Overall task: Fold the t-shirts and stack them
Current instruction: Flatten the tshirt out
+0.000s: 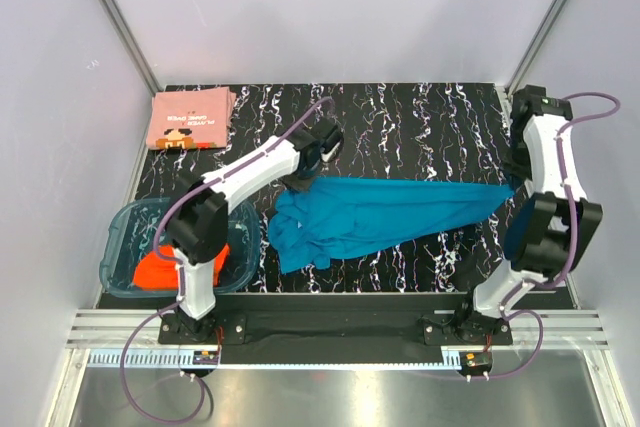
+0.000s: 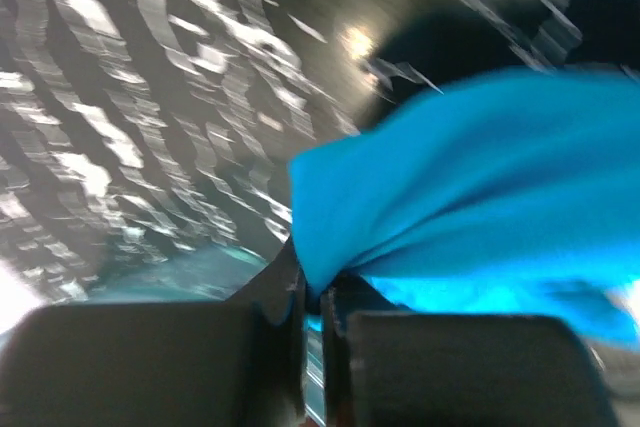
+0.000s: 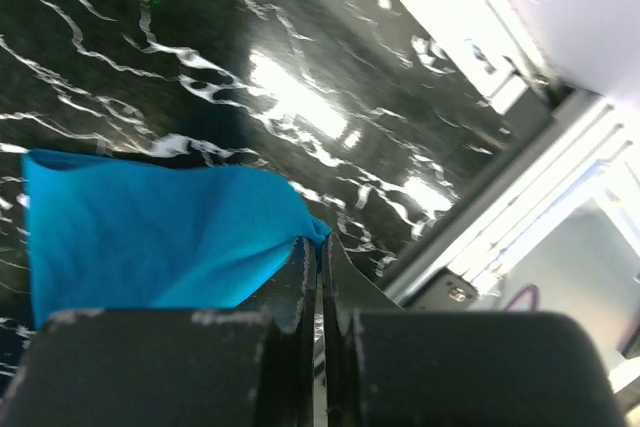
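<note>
The teal-blue t-shirt [image 1: 370, 215] hangs stretched between both grippers over the black marbled table [image 1: 420, 122], bunched at its left end. My left gripper [image 1: 305, 182] is shut on the shirt's left part; the left wrist view shows the cloth [image 2: 480, 187] pinched between the jaws at the gripper [image 2: 314, 292]. My right gripper [image 1: 512, 187] is shut on the shirt's right tip, and the cloth shows in the right wrist view [image 3: 150, 237] at the gripper [image 3: 320, 247]. The salmon-pink shirt [image 1: 192, 117] lies folded at the far left. The orange-red shirt [image 1: 165, 267] lies crumpled in the tub.
A clear blue-tinted plastic tub [image 1: 125, 237] stands at the near left beside the left arm's base. White walls and metal posts enclose the table. A metal rail [image 1: 340, 332] runs along the near edge.
</note>
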Robot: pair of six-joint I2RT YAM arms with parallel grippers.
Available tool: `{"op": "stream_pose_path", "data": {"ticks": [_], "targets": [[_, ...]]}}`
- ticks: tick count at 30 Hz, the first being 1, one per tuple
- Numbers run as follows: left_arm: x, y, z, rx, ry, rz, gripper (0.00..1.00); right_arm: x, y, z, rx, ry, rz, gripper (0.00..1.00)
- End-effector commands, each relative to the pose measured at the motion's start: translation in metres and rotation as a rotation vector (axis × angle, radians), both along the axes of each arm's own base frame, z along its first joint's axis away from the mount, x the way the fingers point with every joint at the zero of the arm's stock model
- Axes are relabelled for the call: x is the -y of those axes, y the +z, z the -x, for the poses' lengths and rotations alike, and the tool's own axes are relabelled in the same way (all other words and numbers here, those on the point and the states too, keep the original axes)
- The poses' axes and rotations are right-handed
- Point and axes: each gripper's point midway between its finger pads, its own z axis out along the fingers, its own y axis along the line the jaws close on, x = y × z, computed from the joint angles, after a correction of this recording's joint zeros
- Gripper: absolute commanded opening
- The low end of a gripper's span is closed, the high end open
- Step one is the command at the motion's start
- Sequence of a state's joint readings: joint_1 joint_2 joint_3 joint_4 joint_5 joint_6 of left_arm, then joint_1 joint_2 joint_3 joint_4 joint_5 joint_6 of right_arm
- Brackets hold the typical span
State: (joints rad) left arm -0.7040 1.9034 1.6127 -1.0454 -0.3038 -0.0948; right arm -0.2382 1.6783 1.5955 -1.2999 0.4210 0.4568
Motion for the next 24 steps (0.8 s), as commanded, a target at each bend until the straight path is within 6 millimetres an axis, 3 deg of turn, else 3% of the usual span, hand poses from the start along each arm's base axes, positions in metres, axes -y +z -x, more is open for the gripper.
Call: {"op": "stream_pose_path", "data": {"ticks": [1, 2, 3, 5, 7, 8, 9, 10, 11, 12, 13, 15, 16, 20, 24], "targets": [[-0.046, 0.027, -0.056, 0.194, 0.167, -0.192, 0.23, -0.001, -0.004, -0.027, 0.035, 0.008, -0.049, 0.00], [-0.047, 0.032, -0.062, 0.213, 0.173, -0.187, 0.30, -0.005, -0.007, -0.031, 0.035, 0.014, -0.073, 0.00], [-0.046, 0.037, -0.068, 0.233, 0.185, -0.178, 0.49, -0.006, -0.009, -0.033, 0.035, 0.015, -0.083, 0.00], [-0.043, 0.043, -0.067, 0.247, 0.190, -0.158, 0.60, -0.009, -0.015, -0.036, 0.025, 0.019, -0.103, 0.00], [-0.037, 0.057, -0.057, 0.269, 0.175, -0.101, 0.64, -0.011, -0.020, -0.036, 0.020, 0.018, -0.112, 0.00], [-0.030, 0.066, -0.050, 0.272, 0.159, -0.049, 0.62, -0.013, -0.022, -0.035, 0.019, 0.024, -0.120, 0.00], [-0.025, 0.064, -0.039, 0.253, 0.138, 0.002, 0.51, -0.014, -0.023, -0.036, 0.022, 0.025, -0.124, 0.00], [-0.003, 0.061, -0.021, 0.177, 0.076, 0.143, 0.43, -0.016, -0.025, -0.036, 0.022, 0.030, -0.127, 0.00], [0.006, 0.082, -0.003, 0.187, 0.031, 0.264, 0.40, -0.019, -0.025, -0.036, 0.023, 0.038, -0.135, 0.00], [0.015, 0.067, 0.011, 0.142, 0.005, 0.330, 0.39, -0.022, -0.026, -0.037, 0.027, 0.048, -0.140, 0.00], [0.037, 0.063, 0.037, 0.031, -0.062, 0.469, 0.36, -0.025, -0.026, -0.037, 0.029, 0.056, -0.146, 0.00], [0.048, 0.055, 0.059, -0.054, -0.078, 0.556, 0.31, -0.033, -0.030, -0.038, 0.033, 0.074, -0.154, 0.00], [0.047, 0.034, 0.078, -0.145, -0.065, 0.559, 0.29, -0.038, -0.029, -0.039, 0.036, 0.092, -0.155, 0.00], [0.054, 0.002, 0.105, -0.290, -0.079, 0.603, 0.23, -0.048, -0.034, -0.037, 0.054, 0.108, -0.193, 0.00], [0.074, -0.001, 0.111, -0.322, -0.146, 0.725, 0.29, -0.050, -0.035, -0.040, 0.063, 0.126, -0.206, 0.00]]}}
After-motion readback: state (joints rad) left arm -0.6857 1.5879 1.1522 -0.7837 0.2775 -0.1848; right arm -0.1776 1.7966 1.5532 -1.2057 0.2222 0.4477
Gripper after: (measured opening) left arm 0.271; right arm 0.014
